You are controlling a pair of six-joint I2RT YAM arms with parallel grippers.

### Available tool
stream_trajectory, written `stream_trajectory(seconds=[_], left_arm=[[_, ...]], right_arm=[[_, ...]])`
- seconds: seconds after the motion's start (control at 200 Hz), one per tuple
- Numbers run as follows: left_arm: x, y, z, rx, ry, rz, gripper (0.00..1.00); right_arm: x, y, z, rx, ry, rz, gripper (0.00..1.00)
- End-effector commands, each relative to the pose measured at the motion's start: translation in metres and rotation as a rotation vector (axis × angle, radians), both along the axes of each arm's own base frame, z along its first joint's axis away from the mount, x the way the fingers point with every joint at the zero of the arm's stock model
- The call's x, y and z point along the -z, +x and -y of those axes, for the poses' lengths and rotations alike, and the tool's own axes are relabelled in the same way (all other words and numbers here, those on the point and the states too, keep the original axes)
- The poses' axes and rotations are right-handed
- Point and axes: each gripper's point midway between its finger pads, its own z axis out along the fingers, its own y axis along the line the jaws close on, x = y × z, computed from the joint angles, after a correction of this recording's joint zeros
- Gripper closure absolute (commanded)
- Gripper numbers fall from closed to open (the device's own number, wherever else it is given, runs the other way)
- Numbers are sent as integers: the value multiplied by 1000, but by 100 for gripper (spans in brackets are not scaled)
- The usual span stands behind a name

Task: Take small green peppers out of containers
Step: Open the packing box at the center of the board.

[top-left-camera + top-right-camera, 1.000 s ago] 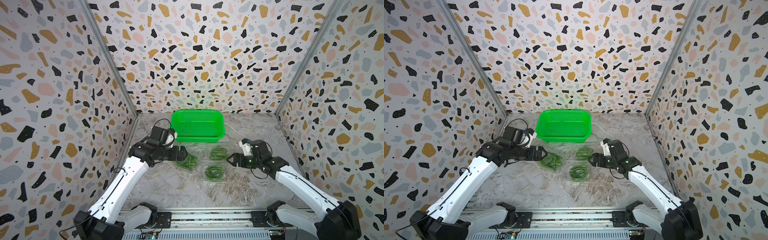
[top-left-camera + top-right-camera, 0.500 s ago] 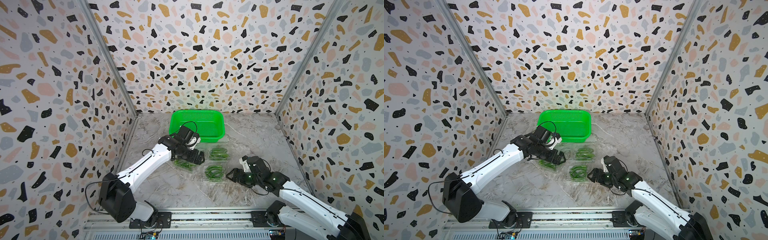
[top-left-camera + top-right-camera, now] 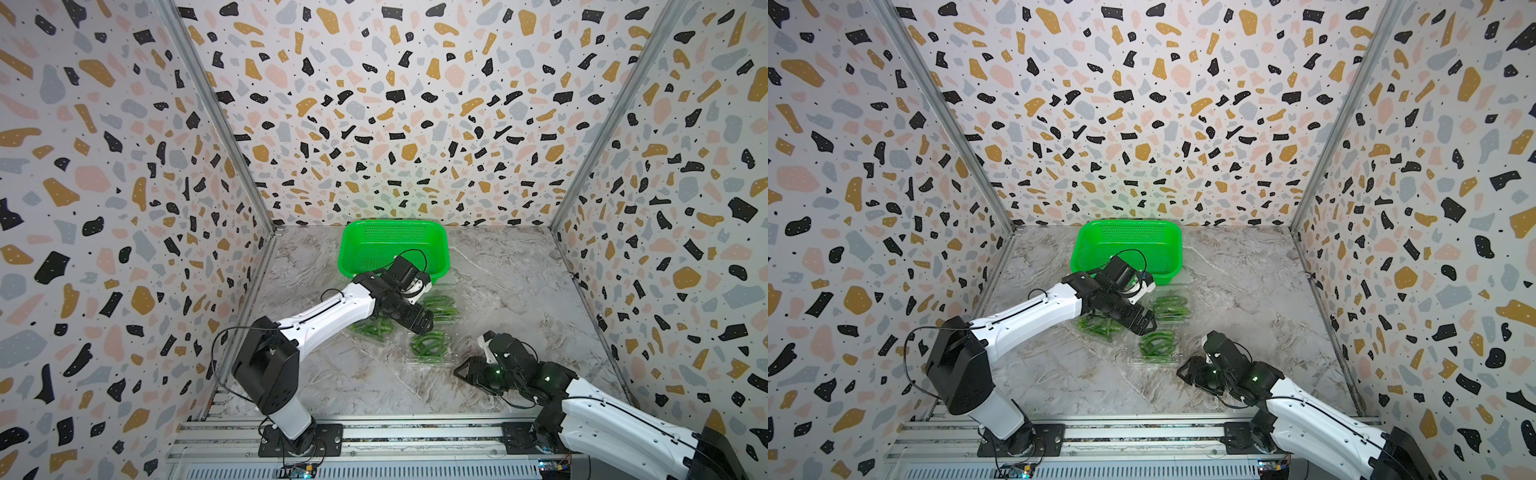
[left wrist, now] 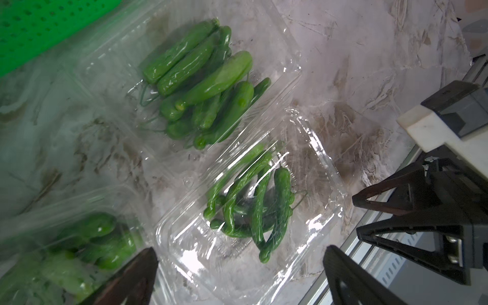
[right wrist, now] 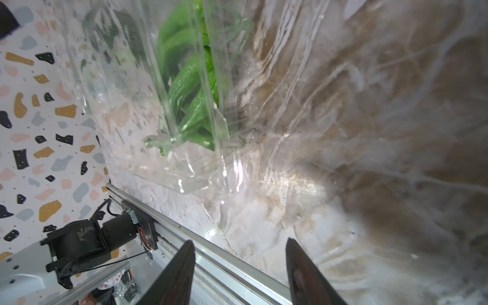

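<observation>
Hovering over the containers of peppers at centre, left hand gapes; right hand, lower right, is parted, empty.

My two head cameras sit high at the front, side by side, looking down over the whole table toward the back wall, sharing nearly everything. My left wrist camera looks closely down on the containers. My right wrist camera skims low toward the nearest of them.
</observation>
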Motion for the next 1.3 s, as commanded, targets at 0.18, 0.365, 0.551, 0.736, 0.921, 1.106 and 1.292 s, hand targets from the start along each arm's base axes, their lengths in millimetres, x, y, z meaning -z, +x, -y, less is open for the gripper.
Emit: stream_trajectory(seconds=[0.18, 0.365, 0.551, 0.736, 0.921, 1.106, 1.292], left_arm=[[21, 7, 18, 53, -1, 11, 1], [30, 0, 17, 56, 39, -40, 1], [37, -9, 15, 54, 58, -65, 1], [36, -17, 9, 25, 42, -84, 1], [29, -36, -1, -12, 38, -141, 1], [17, -51, -7, -39, 2, -167, 1], [24, -49, -11, -25, 40, -151, 1]], right_arm=[[6, 9, -3, 98, 73, -4, 49], [9, 11, -4, 103, 69, -3, 50], [14, 11, 2, 110, 60, -11, 50], [15, 17, 12, 120, 71, -16, 50], [15, 22, 19, 101, 75, -18, 51], [20, 21, 17, 60, 54, -33, 51], [19, 24, 15, 46, 48, -30, 51]])
